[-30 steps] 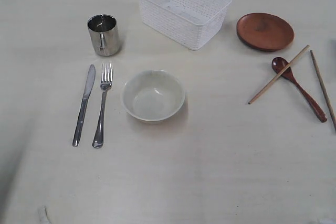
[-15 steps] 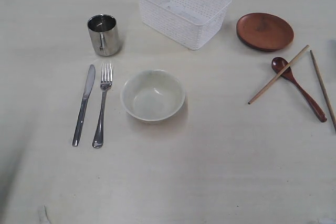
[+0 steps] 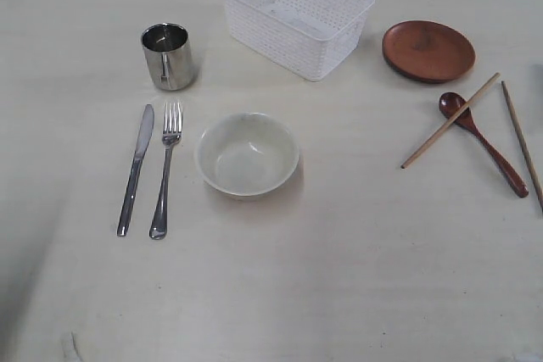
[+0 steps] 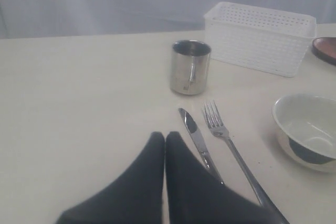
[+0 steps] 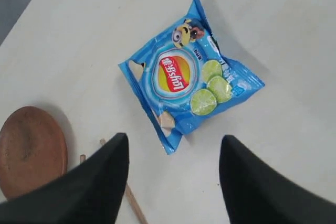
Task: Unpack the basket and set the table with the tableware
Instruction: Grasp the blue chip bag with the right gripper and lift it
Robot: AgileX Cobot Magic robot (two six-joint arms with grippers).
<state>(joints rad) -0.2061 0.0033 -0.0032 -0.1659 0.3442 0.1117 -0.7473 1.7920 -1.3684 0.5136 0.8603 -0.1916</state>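
Observation:
The white basket (image 3: 297, 13) stands at the back of the table (image 3: 339, 277), and nothing shows inside it. Laid out on the table are a steel cup (image 3: 168, 56), a knife (image 3: 135, 169), a fork (image 3: 165, 170), a pale bowl (image 3: 247, 155), a brown plate (image 3: 428, 50), a red-brown spoon (image 3: 482, 142) and two chopsticks (image 3: 450, 120), one lying across the spoon. Neither arm shows in the exterior view. My left gripper (image 4: 165, 136) is shut and empty, held high, short of the knife (image 4: 198, 140) and fork (image 4: 231, 148). My right gripper (image 5: 173, 142) is open above bare table, near the plate (image 5: 31, 150).
A blue chips bag (image 5: 190, 80) lies flat on the table just beyond my right gripper. A grey curtain hangs behind the table's far edge.

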